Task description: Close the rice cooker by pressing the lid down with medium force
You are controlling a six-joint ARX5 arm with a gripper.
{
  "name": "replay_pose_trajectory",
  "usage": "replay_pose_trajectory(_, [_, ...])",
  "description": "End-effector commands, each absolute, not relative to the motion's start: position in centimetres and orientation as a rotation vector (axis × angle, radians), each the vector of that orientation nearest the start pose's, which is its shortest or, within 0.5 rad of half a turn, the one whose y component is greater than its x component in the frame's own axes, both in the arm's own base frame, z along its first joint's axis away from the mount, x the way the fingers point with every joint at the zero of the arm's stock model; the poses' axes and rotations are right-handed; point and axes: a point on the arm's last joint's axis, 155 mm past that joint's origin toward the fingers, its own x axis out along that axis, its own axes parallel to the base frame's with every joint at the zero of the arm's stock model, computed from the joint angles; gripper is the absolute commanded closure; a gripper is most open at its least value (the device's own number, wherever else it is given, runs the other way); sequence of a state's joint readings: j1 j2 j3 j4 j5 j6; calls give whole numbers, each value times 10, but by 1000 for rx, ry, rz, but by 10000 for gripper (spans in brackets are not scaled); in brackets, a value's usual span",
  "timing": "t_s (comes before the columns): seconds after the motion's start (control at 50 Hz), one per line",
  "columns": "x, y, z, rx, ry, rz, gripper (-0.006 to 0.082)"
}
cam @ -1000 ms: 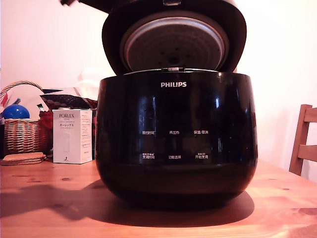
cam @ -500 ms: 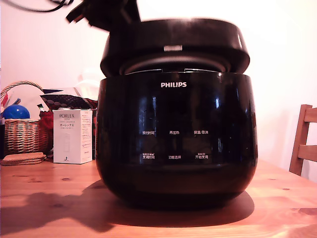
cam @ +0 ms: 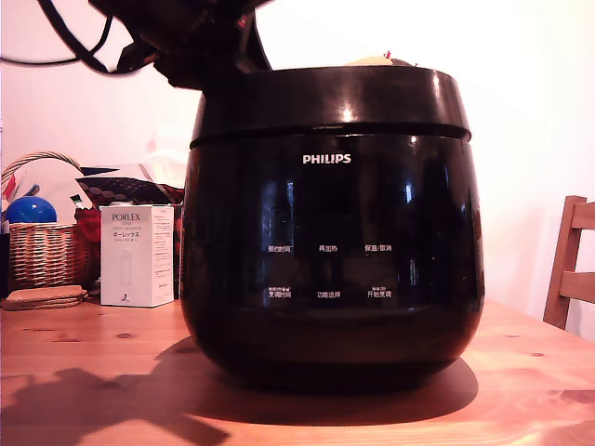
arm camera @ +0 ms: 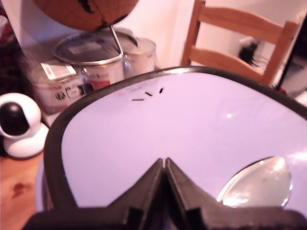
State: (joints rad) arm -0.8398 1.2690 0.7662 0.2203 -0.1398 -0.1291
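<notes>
The glossy black rice cooker (cam: 332,232) with its white PHILIPS logo stands in the middle of the wooden table. Its lid (cam: 330,102) is nearly down on the body, with only a small gap between them. The lid's top (arm camera: 182,124) fills the wrist view as a pale reflective surface with a dark rim and a silver oval plate (arm camera: 256,184). My gripper (arm camera: 164,165) is shut, fingertips together, resting on or just over the lid's top. In the exterior view the arm (cam: 200,42) is a dark shape over the cooker's upper left edge.
At the exterior view's left stand a wicker basket (cam: 42,246) with a blue ball, a white PORLEX box (cam: 136,255) and cork coasters (cam: 42,297). A wooden chair (cam: 572,269) is at the right. The wrist view shows a globe (arm camera: 86,9), metal pots (arm camera: 96,60) and a white camera (arm camera: 19,124).
The lid swung down from wide open to almost closed on the cooker. The arm came down with it at the exterior view's upper left.
</notes>
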Motion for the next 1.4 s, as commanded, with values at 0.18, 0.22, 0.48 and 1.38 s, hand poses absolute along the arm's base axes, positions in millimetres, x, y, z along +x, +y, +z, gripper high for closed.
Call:
replay_pose_trajectory(0.18, [292,-289,166,24,351,-656,788])
replay_pose_trajectory(0.22, [291,-288,164,20,350,-655,788])
replay_pose_trajectory(0.48, [278,-291,150,36,354,-687,788])
replay_pose_trajectory(1.38, [267,-296,77,172,524,-685,788])
